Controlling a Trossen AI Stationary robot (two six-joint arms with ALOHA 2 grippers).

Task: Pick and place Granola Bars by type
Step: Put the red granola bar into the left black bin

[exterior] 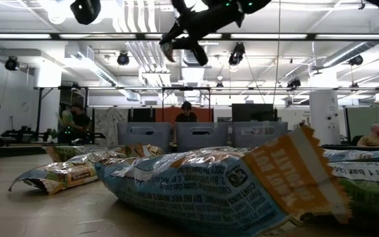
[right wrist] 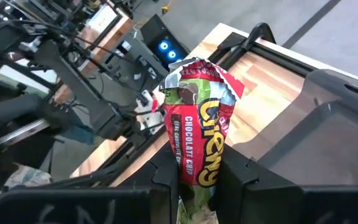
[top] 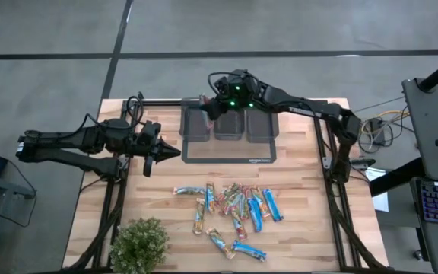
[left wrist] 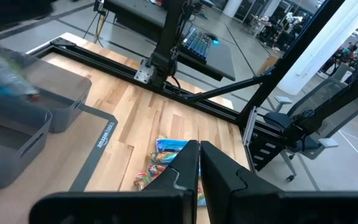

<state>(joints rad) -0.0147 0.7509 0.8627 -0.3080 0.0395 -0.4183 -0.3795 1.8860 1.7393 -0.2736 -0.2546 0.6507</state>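
Several granola bars (top: 230, 209), some blue and some multicoloured, lie in a loose heap on the wooden table's near half; they fill the foreground of the low view (exterior: 222, 187). My right gripper (top: 207, 106) hangs over the far left of three grey bins (top: 230, 125), shut on a red-and-green bar (right wrist: 197, 118). My left gripper (top: 166, 152) hovers shut and empty at the table's left, its fingers (left wrist: 185, 168) pointing toward the heap. My right gripper pinches the red-and-green bar near its middle between its two fingers (right wrist: 166, 177). The bar lies across the fingers and sticks out on both sides of them, its crimped end (right wrist: 194, 68) free. It is lifted clear, above the bins.
The bins stand on a dark mat (top: 230, 156) at the table's far middle. A leafy green plant (top: 139, 243) sits at the near left corner. Black frame rails (top: 333, 190) run along the table's sides. Bare wood lies between the mat and the heap.
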